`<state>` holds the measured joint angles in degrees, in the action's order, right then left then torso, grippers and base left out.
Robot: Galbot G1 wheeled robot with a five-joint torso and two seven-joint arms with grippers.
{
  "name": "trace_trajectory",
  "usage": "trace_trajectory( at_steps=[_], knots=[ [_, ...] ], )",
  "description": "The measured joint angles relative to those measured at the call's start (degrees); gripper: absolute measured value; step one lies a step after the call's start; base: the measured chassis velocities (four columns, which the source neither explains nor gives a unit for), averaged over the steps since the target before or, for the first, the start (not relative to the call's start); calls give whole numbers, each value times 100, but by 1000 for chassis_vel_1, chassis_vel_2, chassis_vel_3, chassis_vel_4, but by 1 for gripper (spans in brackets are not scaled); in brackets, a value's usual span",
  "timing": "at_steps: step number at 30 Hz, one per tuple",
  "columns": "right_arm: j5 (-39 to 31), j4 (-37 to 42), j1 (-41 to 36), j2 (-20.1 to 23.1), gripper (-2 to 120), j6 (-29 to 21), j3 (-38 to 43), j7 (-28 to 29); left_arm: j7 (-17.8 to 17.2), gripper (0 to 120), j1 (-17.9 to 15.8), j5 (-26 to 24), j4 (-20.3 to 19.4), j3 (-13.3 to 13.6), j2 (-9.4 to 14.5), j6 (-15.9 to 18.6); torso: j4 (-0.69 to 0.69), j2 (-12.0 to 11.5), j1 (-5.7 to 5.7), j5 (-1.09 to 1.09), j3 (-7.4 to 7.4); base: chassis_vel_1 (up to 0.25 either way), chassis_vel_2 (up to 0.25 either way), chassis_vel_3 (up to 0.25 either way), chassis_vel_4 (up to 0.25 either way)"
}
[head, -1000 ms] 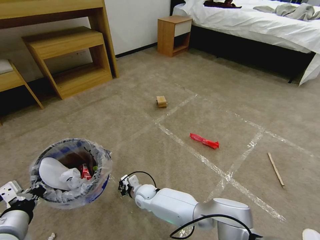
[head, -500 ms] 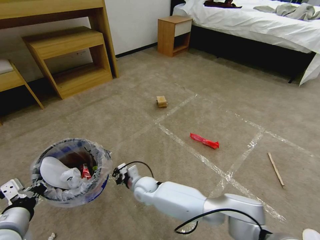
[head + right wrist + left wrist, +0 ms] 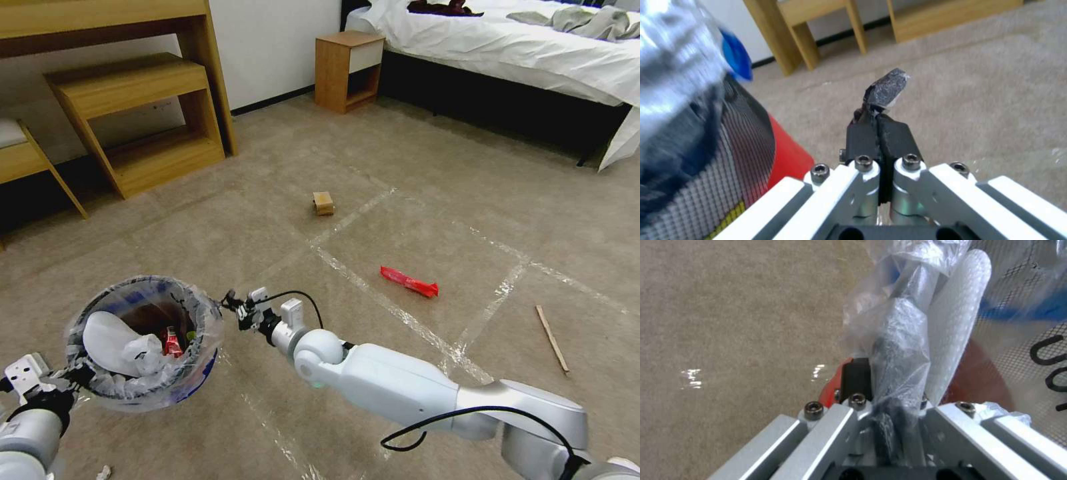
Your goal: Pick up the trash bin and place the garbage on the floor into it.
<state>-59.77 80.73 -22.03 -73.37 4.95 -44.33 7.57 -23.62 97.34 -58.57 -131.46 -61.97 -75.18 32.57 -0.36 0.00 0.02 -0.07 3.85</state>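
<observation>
The trash bin (image 3: pixel 143 393), blue and red with a crinkled clear bag, hangs above the floor (image 3: pixel 413 200) at lower left. My left gripper (image 3: pixel 70 377) is shut on its near rim, and the left wrist view shows the pinched rim and bag (image 3: pixel 896 340). Inside lie a white slipper (image 3: pixel 107 341), crumpled paper (image 3: pixel 143 352) and a red can (image 3: pixel 171 343). My right gripper (image 3: pixel 232 305) hovers just beside the bin's right rim, shut on a black scrap (image 3: pixel 887 89). A tan box (image 3: pixel 323 203), a red wrapper (image 3: pixel 409 281) and a thin stick (image 3: pixel 552 339) lie on the carpet.
A wooden desk with a low shelf (image 3: pixel 133 120) stands at the back left. Beyond it are a nightstand (image 3: pixel 348 70) and a bed (image 3: pixel 520 60) at the back right. A small white scrap (image 3: pixel 103 473) lies by the left arm.
My right arm has stretched forward and lifted, bringing its gripper with the black scrap up beside the bin's rim. The bin and left gripper have barely moved.
</observation>
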Motion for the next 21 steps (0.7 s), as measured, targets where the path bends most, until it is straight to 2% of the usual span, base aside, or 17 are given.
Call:
trace_trajectory(
  at_steps=[3,11,21],
  knots=[
    [67,229,-43,236,0,41,123,-37,-2,0,-5,3,20,10,3,4,0,0,0,-1,0,0,0,0,0],
    [213,349,-141,528,0,49,281,-21,-2,0,5,25,37,33,8,9,0,0,0,0,0,0,0,0,0],
    [410,418,-140,613,0,250,564,-111,-2,0,17,41,59,49,21,18,0,0,0,0,0,0,0,0,0]
  ],
)
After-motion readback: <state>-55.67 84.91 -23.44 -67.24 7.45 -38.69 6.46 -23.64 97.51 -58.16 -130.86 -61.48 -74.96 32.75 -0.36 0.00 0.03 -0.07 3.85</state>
